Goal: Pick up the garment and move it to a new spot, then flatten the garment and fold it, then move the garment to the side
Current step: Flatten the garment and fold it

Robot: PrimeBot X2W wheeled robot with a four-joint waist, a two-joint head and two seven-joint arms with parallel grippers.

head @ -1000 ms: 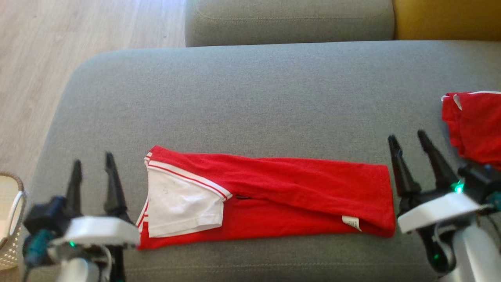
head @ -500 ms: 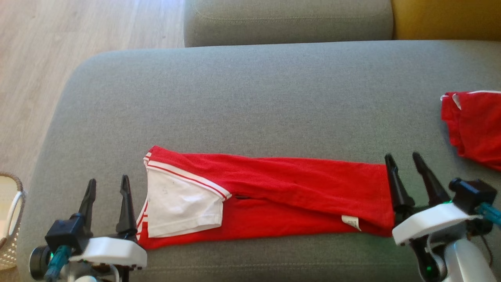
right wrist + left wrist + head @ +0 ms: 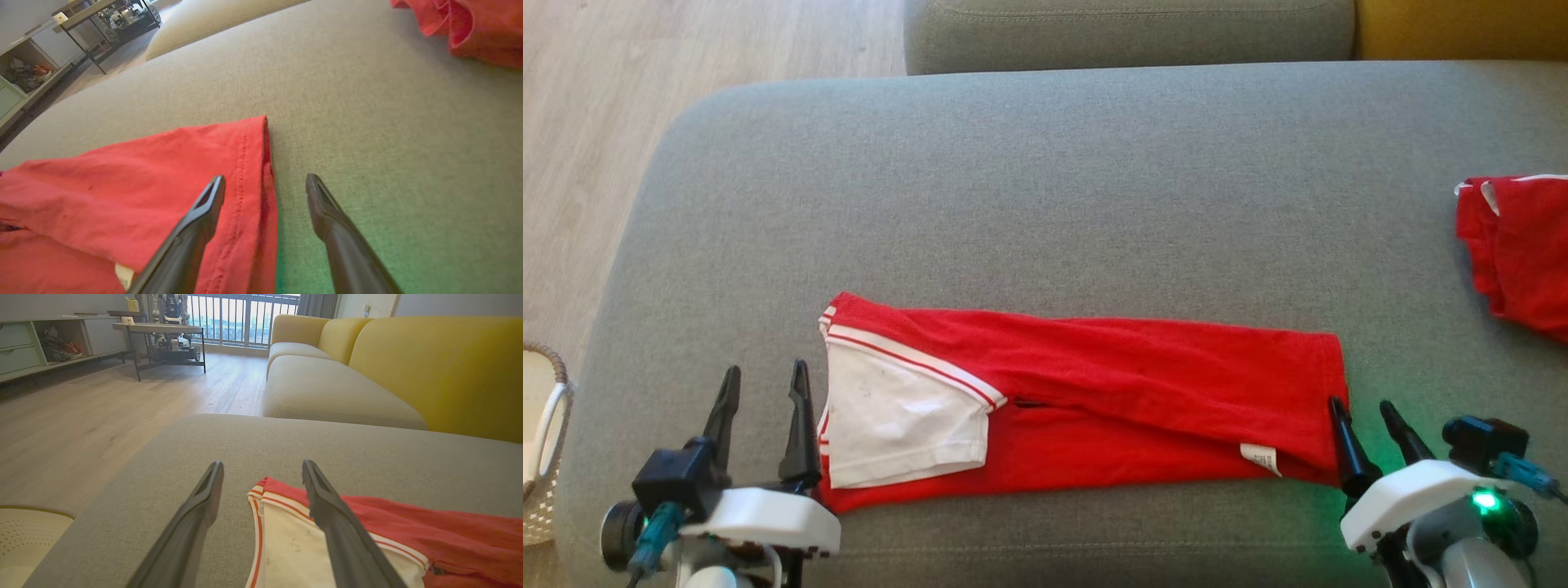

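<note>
Head view, read from the left: a woven basket (image 3: 556, 408) sits off the edge of the grey sofa seat (image 3: 1045, 188). Next comes the left tool (image 3: 766, 369), its two fingers spread wide with nothing between them, poised at the sleeve end of the garment (image 3: 1143, 384). The garment, a red shirt folded lengthwise into a long band, lies flat across the near part of the seat. Its white sleeve (image 3: 898, 416) is turned in on top, which keeps the band's edges straight. Near the right end a care label (image 3: 1260, 457) shows, and beside it the right tool (image 3: 1358, 403) stands equally wide open and empty at the hem (image 3: 1331, 367). Each wrist view shows one finger over cloth and the other over bare cushion, and the right tool straddles an end edge, likely placed to pinch that end. A second red garment (image 3: 1523, 245) lies well apart at the far right, presumably set aside.
</note>
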